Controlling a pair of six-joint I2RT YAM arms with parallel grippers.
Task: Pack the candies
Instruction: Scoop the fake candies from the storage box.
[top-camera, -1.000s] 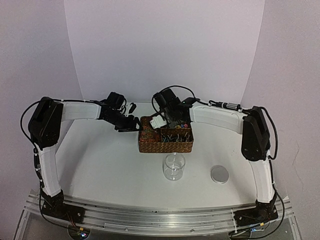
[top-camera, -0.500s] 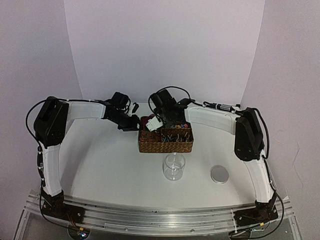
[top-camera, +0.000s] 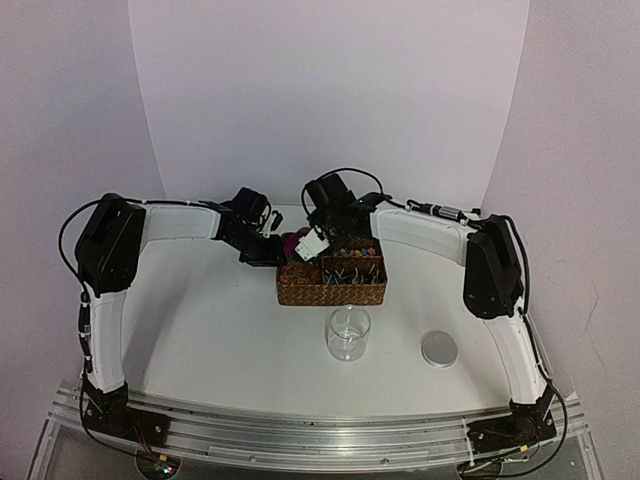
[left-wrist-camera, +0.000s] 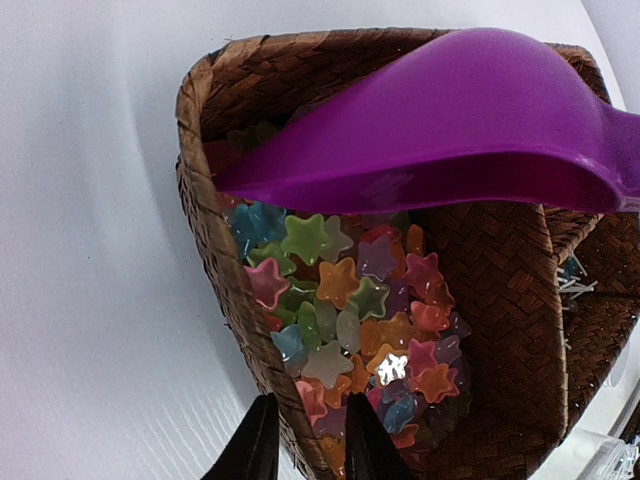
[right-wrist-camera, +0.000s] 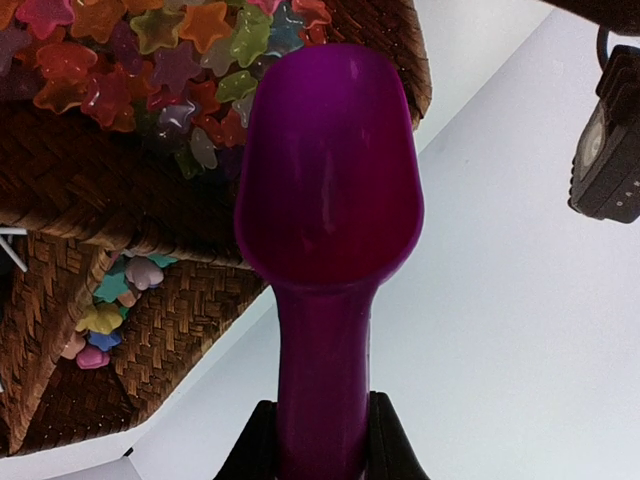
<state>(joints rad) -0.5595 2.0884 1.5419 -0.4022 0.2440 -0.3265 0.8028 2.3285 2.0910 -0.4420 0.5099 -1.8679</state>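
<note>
The candies (left-wrist-camera: 350, 320) lie in the left compartment of the basket (left-wrist-camera: 215, 260). The left gripper (left-wrist-camera: 308, 430) is closing on its wall, probably for steadying. The empty scoop (right-wrist-camera: 330, 170), clamped in the right gripper (right-wrist-camera: 320, 445), is held above them.

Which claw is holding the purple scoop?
The right claw: it is clamped on the handle of the purple scoop. The left claw holds no scoop; it is closing on the rim of the wicker basket instead.
</note>
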